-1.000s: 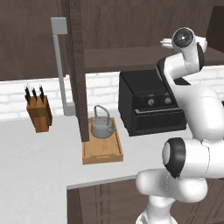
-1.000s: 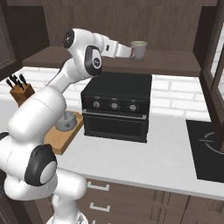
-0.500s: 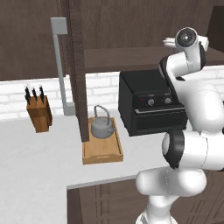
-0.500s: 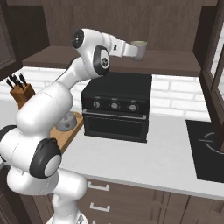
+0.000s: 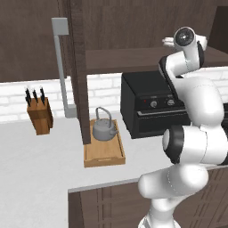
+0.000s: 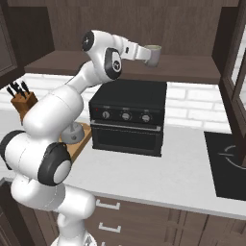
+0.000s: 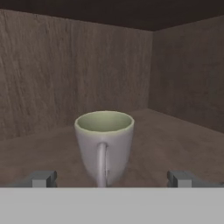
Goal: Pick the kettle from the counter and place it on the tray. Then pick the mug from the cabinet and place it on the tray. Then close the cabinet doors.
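The pale grey-green mug (image 7: pixel 105 142) stands upright on the cabinet (image 7: pixel 52 70) shelf, its handle facing the hand camera. My gripper (image 7: pixel 112 179) is open, one fingertip on each side of the mug and neither touching it. From the right base view the gripper (image 6: pixel 147 54) reaches level into the cabinet (image 6: pixel 192 72) up to the mug (image 6: pixel 154 54). The grey kettle (image 5: pixel 103 129) sits on the wooden tray (image 5: pixel 105 155) on the counter (image 5: pixel 35 169). An open cabinet door (image 5: pixel 80 71) with its grey bar handle (image 5: pixel 61 71) hangs just left of the kettle.
A black countertop oven (image 6: pixel 127 117) stands under the shelf, right below my arm. A knife block (image 5: pixel 39 116) sits at the back left of the counter. The other open door (image 6: pixel 236 81) and a dark cooktop (image 6: pixel 229 166) are at the right.
My arm has stretched a little further into the cabinet, bringing the open fingers up around the mug. The mug, kettle and tray have not moved.
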{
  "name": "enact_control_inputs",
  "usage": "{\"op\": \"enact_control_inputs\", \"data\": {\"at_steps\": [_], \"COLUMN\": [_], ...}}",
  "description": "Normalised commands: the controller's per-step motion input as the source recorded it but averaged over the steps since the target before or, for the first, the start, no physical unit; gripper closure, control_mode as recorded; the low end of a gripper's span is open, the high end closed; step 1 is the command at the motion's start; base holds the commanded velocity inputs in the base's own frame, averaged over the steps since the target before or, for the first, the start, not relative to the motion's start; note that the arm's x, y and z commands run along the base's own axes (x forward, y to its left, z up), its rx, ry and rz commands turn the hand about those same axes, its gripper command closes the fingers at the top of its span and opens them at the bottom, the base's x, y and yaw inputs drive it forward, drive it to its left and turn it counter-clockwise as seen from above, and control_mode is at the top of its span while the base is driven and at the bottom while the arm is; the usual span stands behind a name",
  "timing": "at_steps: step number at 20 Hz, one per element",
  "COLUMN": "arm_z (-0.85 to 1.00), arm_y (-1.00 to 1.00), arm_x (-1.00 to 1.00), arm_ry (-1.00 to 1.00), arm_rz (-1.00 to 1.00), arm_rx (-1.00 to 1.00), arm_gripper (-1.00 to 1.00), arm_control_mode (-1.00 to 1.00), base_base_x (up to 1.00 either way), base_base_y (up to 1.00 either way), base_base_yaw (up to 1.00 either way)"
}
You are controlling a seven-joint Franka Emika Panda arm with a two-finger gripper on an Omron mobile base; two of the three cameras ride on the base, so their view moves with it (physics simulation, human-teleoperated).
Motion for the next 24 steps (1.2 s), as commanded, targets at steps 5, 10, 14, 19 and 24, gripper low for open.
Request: {"op": "enact_control_inputs", "data": {"at_steps": [5, 10, 14, 19, 24], "arm_z": [0.0, -0.09, -0.07, 0.0, -0.01], "arm_y": [0.0, -0.06, -0.12, -0.11, -0.05], "arm_x": [0.29, 0.2, 0.11, 0.08, 0.09], "arm_ry": [0.0, 0.0, 0.0, 0.0, 0.0], "arm_rz": [0.0, 0.01, 0.01, 0.0, 0.0], "arm_rx": [0.0, 0.0, 0.0, 0.0, 0.0], "arm_gripper": [-1.0, -1.0, -1.0, -1.0, -1.0], "arm_control_mode": [-1.0, -1.0, -1.0, -1.0, -1.0], "base_base_x": [0.0, 0.0, 0.0, 0.0, 0.0], "base_base_y": [0.0, 0.0, 0.0, 0.0, 0.0], "base_base_yaw": [0.0, 0.0, 0.0, 0.0, 0.0]}}
